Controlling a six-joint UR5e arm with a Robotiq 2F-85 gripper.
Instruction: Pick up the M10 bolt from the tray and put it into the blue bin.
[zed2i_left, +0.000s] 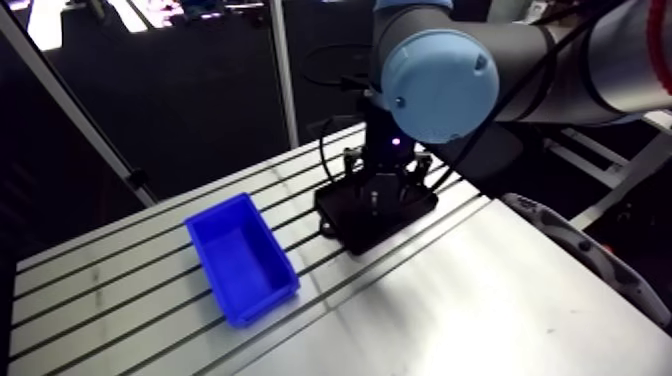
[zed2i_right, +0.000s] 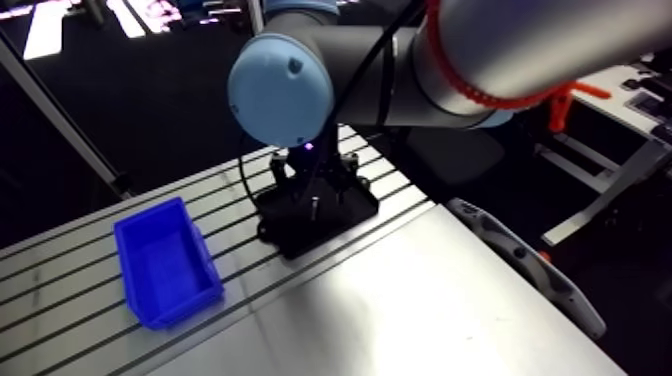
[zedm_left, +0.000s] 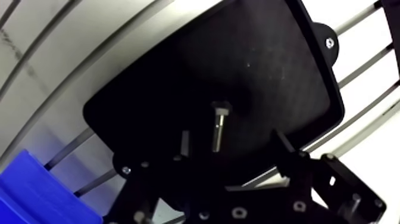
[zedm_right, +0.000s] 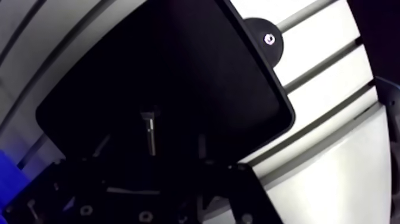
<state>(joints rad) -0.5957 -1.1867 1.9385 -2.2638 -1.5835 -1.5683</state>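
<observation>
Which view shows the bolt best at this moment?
The wrist view: the bolt lies whole, head and shank, on the black tray, between the fingers of the open hand. The arm view shows only a small pale sliver under the hand.

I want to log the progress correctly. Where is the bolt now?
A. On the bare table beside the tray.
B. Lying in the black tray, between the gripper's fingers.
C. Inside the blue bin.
B: in the wrist view the bolt lies on the black tray, with the gripper open, one finger on each side of it.
</observation>
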